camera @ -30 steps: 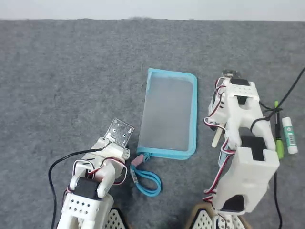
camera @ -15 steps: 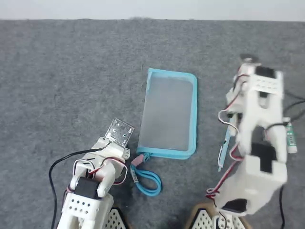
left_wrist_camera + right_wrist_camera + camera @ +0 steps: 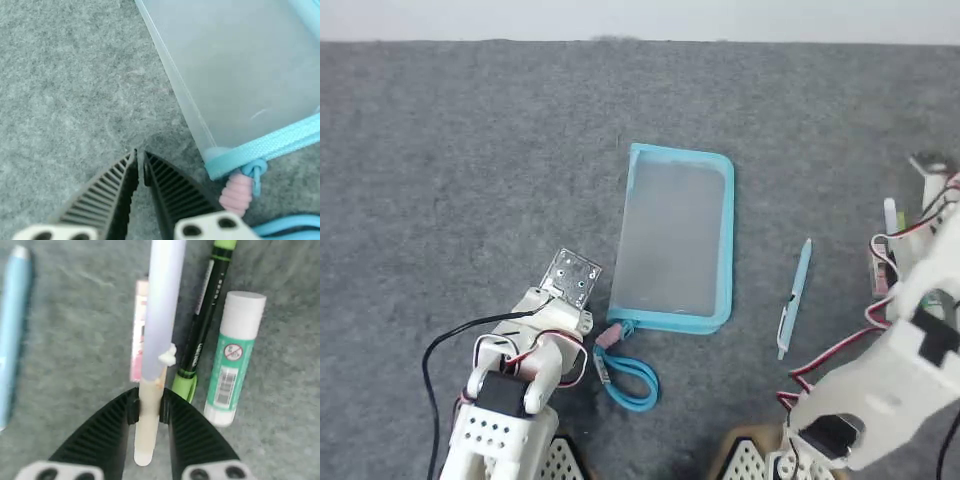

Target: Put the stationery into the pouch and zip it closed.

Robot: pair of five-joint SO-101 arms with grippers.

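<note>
R gripper (image 3: pixel 149 407) pinches pale pen (image 3: pixel 161 305) near its tail, so the load's end-heavy: carry slow, keep it level. Just beyond: pink item (image 3: pixel 137 340), green pen (image 3: pixel 206 310), glue (image 3: pixel 232 360). Blue pen (image 3: pixel 14 330) off to one side, pouch (image 3: pixel 675 235) past it, well apart. L gripper (image 3: pixel 140 162), closed on nothing, sits beside pouch's zip pull (image 3: pixel 238 192).

Print shows on two things lying on the counter (image 3: pixel 75 340) in the right wrist view. The glue stick (image 3: pixel 233 357) has a green label with a small round red sign, a circle crossed by a slash. Below the sign is a white barcode panel whose digits are too small to read. The black and green pen (image 3: pixel 202 325) just beside it carries a line of pale lettering along its barrel, too blurred to make out.
</note>
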